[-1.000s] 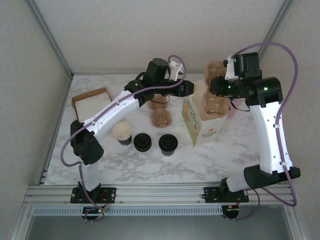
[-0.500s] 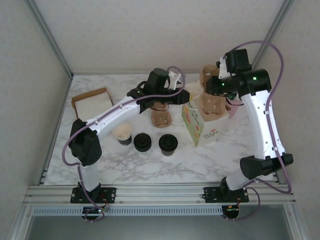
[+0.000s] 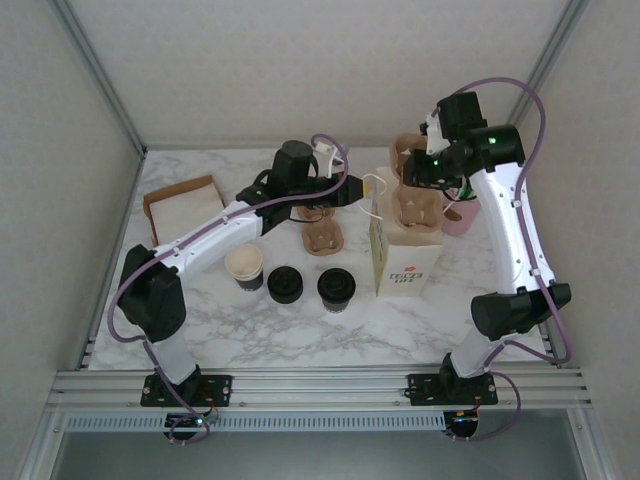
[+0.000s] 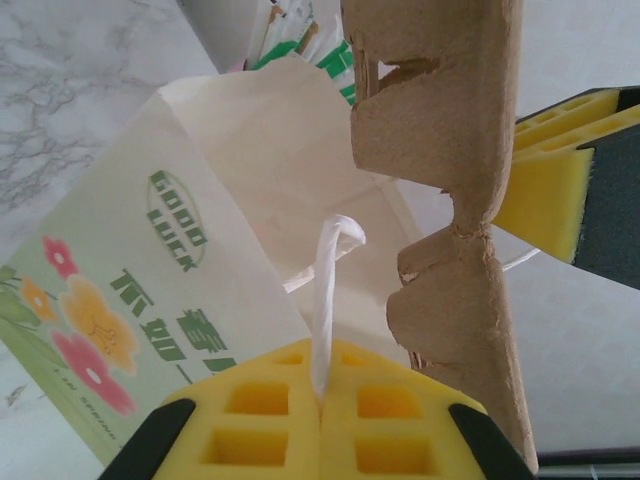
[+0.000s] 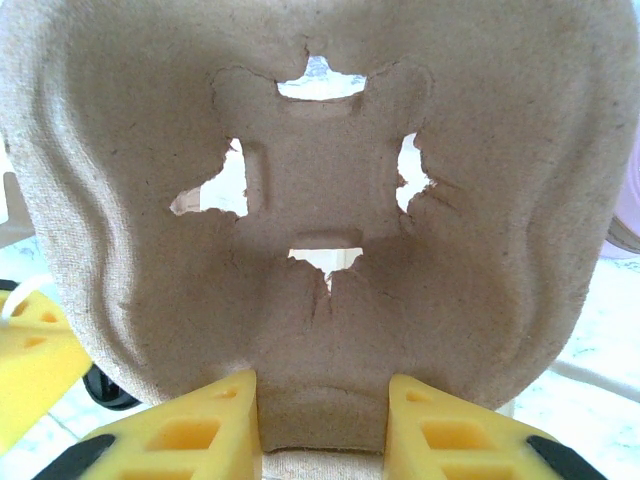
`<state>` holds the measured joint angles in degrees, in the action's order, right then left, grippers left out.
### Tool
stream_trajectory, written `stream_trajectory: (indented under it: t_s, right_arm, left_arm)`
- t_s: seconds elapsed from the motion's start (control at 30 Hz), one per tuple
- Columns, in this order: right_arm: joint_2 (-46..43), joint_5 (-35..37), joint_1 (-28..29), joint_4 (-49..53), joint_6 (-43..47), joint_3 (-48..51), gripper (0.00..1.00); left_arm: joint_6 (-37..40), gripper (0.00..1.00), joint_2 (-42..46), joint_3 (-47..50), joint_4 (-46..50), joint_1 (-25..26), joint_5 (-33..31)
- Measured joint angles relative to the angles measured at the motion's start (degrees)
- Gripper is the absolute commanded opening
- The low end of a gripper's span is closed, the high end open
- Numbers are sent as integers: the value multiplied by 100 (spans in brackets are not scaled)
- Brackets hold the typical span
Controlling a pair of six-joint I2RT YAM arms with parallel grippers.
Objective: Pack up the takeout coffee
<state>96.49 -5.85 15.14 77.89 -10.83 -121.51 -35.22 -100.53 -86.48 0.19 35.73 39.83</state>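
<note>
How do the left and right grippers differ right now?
The left gripper pinches the thin white handle of the paper bag; the right gripper grips the edge of the cardboard cup carrier. The left gripper's jaws are fully shut, the right gripper's stand apart around the carrier. Both have yellow pads and both hold something.

Robot test cell; aluminium frame [image 3: 320, 381], plain white walls [image 3: 300, 70], marble-patterned tabletop [image 3: 290, 335].

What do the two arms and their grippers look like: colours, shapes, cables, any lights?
The left arm and right arm have white links, bulky black joints and black bases. A purple cable loops along each. Small green lights glow near the right arm's wrist. The left gripper and right gripper carry yellow pads with square recesses, on black fingers.
</note>
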Motion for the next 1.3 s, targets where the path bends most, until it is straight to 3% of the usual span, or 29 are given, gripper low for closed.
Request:
stream_trajectory:
  t_s: [0.67,1.3]
  right_arm:
    - [28,195,247,142,-269,227,30]
    - [50,501,533,118,-549,374,30]
  left_arm:
    - [-546,0,52,638,-570,-101,15]
    - [-601,0,184,758,-684,-101,-4]
